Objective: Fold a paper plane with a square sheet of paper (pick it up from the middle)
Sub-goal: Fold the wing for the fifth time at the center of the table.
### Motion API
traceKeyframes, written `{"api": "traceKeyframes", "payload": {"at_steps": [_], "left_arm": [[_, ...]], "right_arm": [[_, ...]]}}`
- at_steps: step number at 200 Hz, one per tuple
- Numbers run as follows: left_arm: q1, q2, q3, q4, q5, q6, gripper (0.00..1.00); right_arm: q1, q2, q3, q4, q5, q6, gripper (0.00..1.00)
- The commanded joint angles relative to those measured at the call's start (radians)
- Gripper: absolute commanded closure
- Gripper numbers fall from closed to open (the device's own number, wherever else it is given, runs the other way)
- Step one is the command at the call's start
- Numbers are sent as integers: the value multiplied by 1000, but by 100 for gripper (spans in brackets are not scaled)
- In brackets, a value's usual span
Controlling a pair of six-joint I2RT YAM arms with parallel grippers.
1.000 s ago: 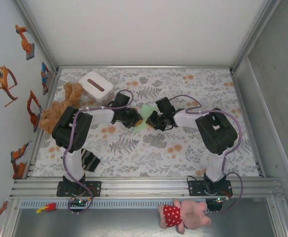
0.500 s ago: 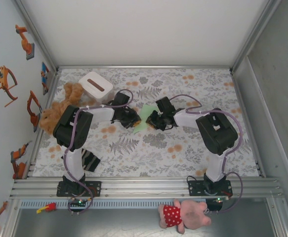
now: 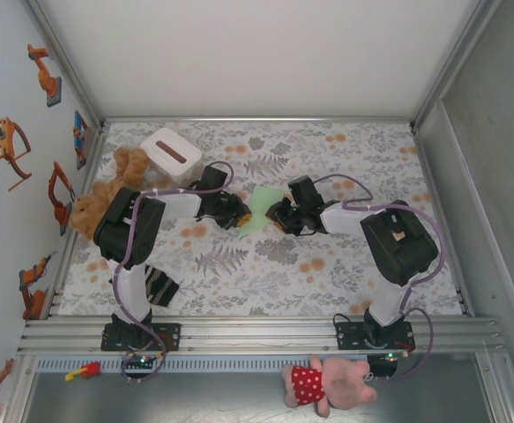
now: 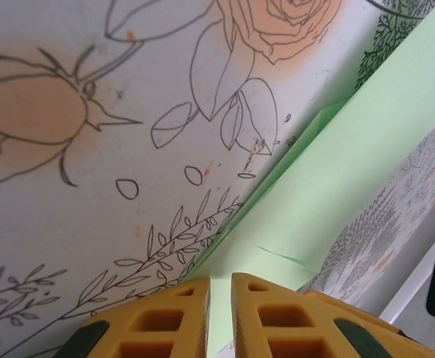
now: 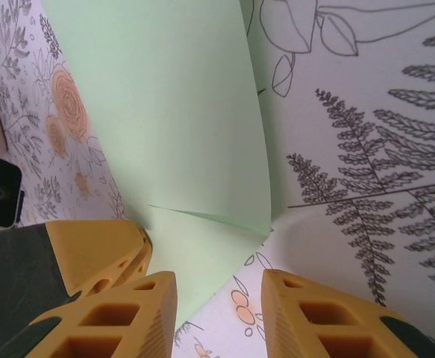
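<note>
From overhead I have the flowered table (image 3: 345, 264) with the left arm (image 3: 129, 233) and right arm (image 3: 398, 242) both reaching to its middle. A brown plush bear (image 3: 107, 189) lies at the left edge. The white box (image 3: 170, 152) sits just behind the bear, its dark slot on top, and I cannot see inside it. A pink plush toy (image 3: 327, 381) lies off the table by the right arm's base, and a striped dark cloth (image 3: 158, 286) lies beside the left arm's base. The green paper sheet (image 3: 261, 201) rests mid-table between the two wrists, which cover much of it from above. My wrist cameras give what the top view hides. The paper is partly folded, with a raised flap and a crease. The left gripper (image 4: 219, 277) has its yellow fingers pressed almost together on the paper's near edge, not pinching it. The right gripper (image 5: 218, 280) stands spread, a point of the paper lying on the table in the gap with neither pad on it. The right wrist view also catches the left gripper's fingers (image 5: 101, 250) on the paper's edge.
</note>
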Motion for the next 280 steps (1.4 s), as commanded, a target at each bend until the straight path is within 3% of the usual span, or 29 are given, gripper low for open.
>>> {"api": "traceKeyframes", "payload": {"at_steps": [1, 135, 202, 231, 250, 280], "left_arm": [[6, 37, -34, -25, -8, -25, 84], [14, 37, -32, -21, 7, -24, 82], [18, 6, -24, -18, 8, 3, 77], [18, -35, -17, 2, 17, 62, 72], [19, -88, -22, 9, 1, 133, 70], [14, -180, -42, -5, -64, 287, 60]], "right_arm": [[-1, 23, 6, 33, 0, 20, 67], [-14, 80, -29, 243, -73, 75, 75], [-14, 50, -51, 243, -46, 76, 90], [-18, 20, -46, 202, -17, 56, 98], [-26, -15, -43, 169, -1, 54, 99], [-42, -57, -28, 80, 9, 25, 100]]}}
